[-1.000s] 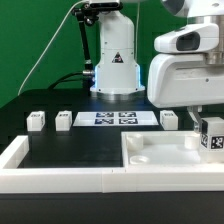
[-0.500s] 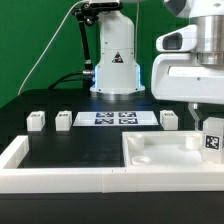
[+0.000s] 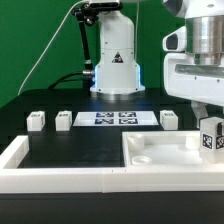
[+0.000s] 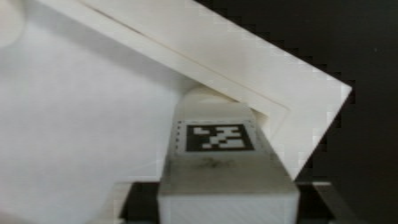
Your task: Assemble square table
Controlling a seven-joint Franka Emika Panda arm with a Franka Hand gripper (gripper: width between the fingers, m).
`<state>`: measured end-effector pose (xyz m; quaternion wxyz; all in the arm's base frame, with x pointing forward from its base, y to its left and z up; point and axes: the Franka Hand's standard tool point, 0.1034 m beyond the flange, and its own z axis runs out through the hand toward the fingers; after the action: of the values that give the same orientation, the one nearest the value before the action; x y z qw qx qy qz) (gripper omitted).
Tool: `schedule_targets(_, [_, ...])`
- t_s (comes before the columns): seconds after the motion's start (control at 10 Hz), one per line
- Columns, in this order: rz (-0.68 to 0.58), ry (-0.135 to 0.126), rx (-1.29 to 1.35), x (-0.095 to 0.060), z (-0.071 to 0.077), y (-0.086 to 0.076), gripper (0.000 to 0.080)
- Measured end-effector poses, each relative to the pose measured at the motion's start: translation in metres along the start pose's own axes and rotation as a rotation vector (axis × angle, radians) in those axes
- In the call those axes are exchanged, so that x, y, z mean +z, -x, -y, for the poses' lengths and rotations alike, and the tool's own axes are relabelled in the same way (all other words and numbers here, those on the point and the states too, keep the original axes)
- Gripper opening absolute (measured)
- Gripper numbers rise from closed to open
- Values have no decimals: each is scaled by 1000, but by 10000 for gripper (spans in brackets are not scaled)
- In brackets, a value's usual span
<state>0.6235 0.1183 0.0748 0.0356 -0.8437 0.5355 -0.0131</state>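
Leg (image 4: 217, 150) held by tool (image 4: 221, 201) over tabletop (image 4: 89, 110) corner.

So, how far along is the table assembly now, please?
Nothing looks joined yet: the table top shows no mounted leg. In hand: the end effector grips one leg at a corner of the top. Left: three loose legs by the marker board, plus fixing all four.
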Motion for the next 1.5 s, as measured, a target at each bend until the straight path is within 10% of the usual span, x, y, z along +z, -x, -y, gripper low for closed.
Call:
schedule_targets(0.2, [0, 0, 20, 0, 0, 0, 290])
schedule_targets(0.4, [0, 0, -94, 0, 0, 0, 569])
schedule_targets(0.6, [0, -1, -334, 0, 0, 1, 632])
schedule_targets(1.5, [-1, -1, -1209, -2, 2, -2, 649])
